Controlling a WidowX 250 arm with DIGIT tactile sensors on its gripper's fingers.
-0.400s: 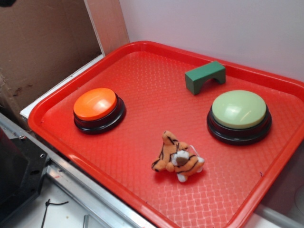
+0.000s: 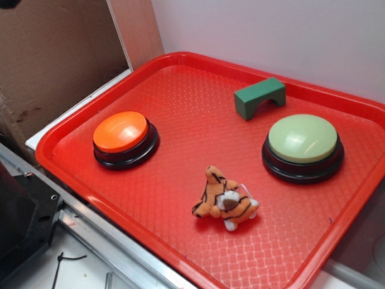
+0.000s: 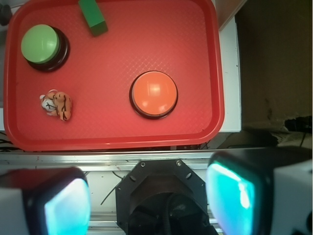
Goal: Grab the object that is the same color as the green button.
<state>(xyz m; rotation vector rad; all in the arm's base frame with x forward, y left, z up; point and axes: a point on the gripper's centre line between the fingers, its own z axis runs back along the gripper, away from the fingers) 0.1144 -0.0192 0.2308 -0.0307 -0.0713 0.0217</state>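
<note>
A small dark green arch block stands on the red tray near its far edge, just behind the pale green dome button on its black base. In the wrist view the block lies at the tray's top edge, right of the green button. My gripper is open and empty. It hangs high over the robot's black base, outside the tray's near edge and far from the block. It is out of the exterior view.
An orange dome button sits at the tray's left. An orange striped plush tiger lies near the tray's front. A cardboard wall stands to the left and a white wall behind. The robot base is below the gripper.
</note>
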